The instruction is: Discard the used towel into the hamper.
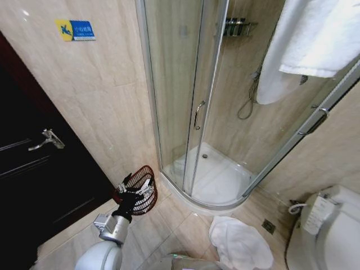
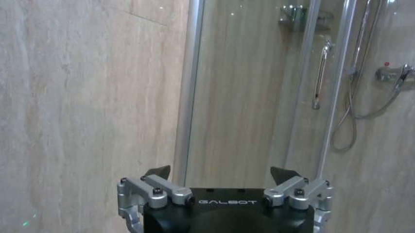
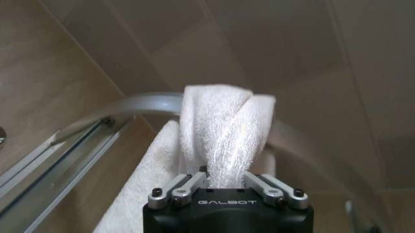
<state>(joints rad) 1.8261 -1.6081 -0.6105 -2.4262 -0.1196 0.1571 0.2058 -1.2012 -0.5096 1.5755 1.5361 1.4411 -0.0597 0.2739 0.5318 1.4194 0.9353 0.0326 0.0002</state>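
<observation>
- Right gripper (image 3: 226, 180) is clenched on the white towel (image 3: 224, 131), raised beside the shower rail.
- Left gripper (image 1: 136, 191), fingers spread and empty, extends forward over the hamper (image 1: 147, 175) on the floor.

Black "GALBOT"-marked gripper (image 2: 222, 178) bodies, silver screwed linkages, dark-tipped jaws, grey arm.

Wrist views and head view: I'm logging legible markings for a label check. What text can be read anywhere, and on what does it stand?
"GALBOT" on the left gripper body.
"GALBOT" on the right gripper body, which is shut on the towel.
Blue and yellow wall sign: has lettering, too small to read.
Toilet control panel: markings too small to read.
</observation>
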